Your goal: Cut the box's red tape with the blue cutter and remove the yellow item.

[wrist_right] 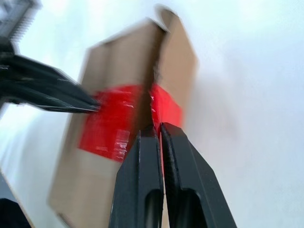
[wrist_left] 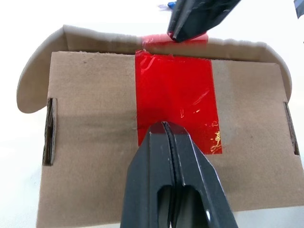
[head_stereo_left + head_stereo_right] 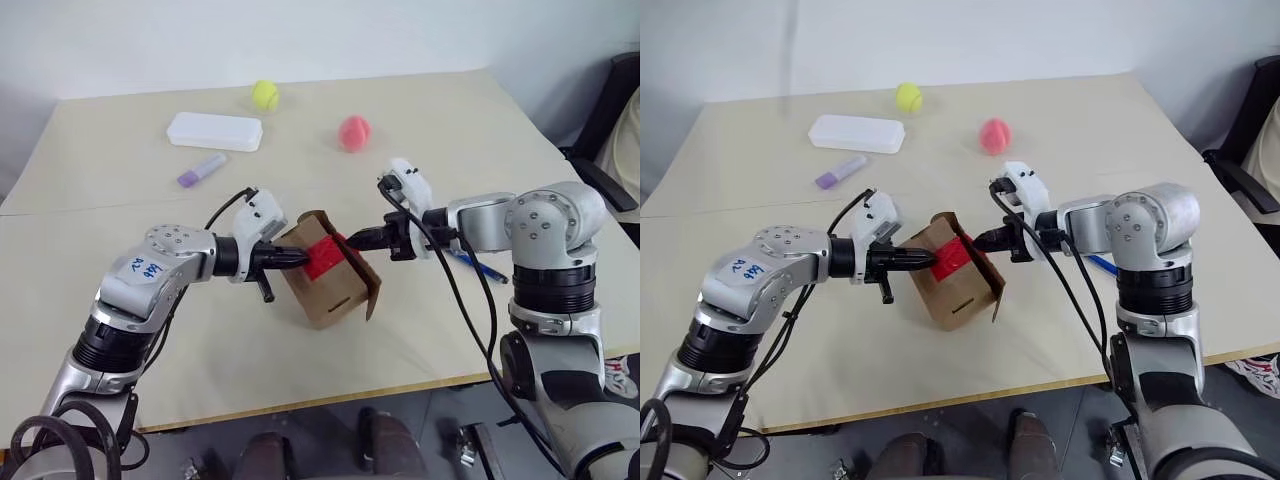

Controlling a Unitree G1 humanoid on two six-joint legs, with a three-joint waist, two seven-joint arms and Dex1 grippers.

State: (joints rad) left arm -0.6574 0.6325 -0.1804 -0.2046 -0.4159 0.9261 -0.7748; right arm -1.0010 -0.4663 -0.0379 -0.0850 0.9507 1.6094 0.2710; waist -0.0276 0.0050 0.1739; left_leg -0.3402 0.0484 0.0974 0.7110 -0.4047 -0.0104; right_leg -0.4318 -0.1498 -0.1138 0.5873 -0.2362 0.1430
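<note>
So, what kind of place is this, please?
Probably a lab or office room set up for robot trials: a plain light wooden table against a bare white wall, a few test things on it such as a tennis ball, and a dark chair.

1. The box [image 2: 95, 118] shows its brown cardboard face, with a curved flap raised along the far edge.
2. The red tape [image 2: 176, 99] runs across that face and over the flap's fold.
3. The left gripper [image 2: 165, 127], fingers pressed together, has its tips on the tape.
4. The right gripper [image 2: 183, 33] has its dark tip at the tape on the flap edge.
</note>
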